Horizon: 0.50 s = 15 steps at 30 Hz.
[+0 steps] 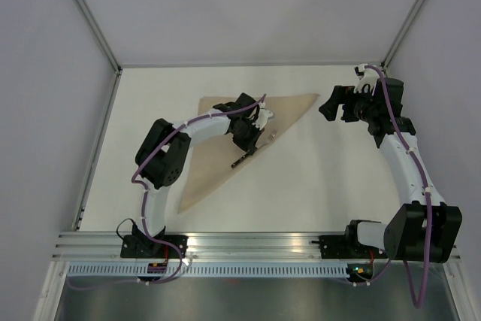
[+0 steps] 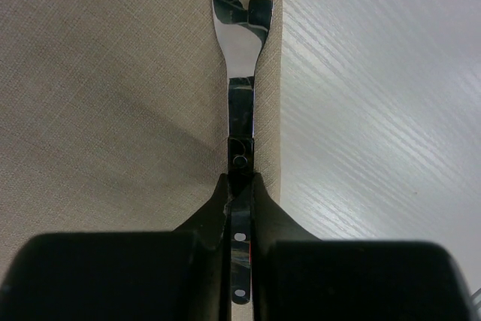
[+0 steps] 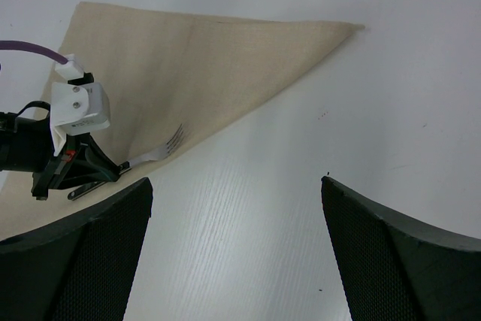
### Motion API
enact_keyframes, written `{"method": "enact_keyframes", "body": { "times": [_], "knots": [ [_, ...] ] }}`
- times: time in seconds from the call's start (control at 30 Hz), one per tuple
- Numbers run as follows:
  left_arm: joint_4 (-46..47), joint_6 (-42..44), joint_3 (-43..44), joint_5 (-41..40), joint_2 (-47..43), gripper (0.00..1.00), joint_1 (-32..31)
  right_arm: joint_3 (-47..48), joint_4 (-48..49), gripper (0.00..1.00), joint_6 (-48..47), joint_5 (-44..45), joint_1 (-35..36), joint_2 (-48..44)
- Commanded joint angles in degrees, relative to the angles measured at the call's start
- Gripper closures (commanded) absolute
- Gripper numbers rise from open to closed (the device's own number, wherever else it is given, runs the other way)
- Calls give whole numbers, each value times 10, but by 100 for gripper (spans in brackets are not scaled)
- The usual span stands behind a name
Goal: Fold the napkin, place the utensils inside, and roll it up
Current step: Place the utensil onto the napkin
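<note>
Folding looks done: the napkin [image 1: 293, 109] lies flat on the bench [image 1: 323, 186] as a triangle, left of centre. Its long edge runs from about 1 o'clock down to 7 o'clock in the top view.

Utensil step is under way. The fork [image 2: 242, 28] lies along that long edge, just inside it, with the tines on the cloth. No other utensil is visible. Left to do, by my reading: release the fork, add any remaining utensils, then roll.

Left arm reaches across the napkin toward 1 o'clock. The left gripper [image 2: 240, 186] is low over the cloth and clamped tight on the fork's dark handle.

Right arm is extended to about 2 o'clock on the bench, off the napkin's tip. The right gripper [image 3: 237, 238] is spread wide, holds nothing, and is tilted down toward the fork.
</note>
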Motion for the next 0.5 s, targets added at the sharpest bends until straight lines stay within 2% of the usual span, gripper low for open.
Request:
{"method": "enact_keyframes", "body": {
  "times": [0.0, 0.23, 0.47],
  "knots": [
    [14, -19, 11, -4, 6, 92, -6, -1, 10, 2, 3, -7, 0, -2],
    [15, -20, 11, -8, -1, 75, -6, -1, 9, 2, 2, -7, 1, -3],
    [14, -20, 12, -10, -11, 75, -6, 0, 9, 2, 3, -9, 1, -5]
  ]
}}
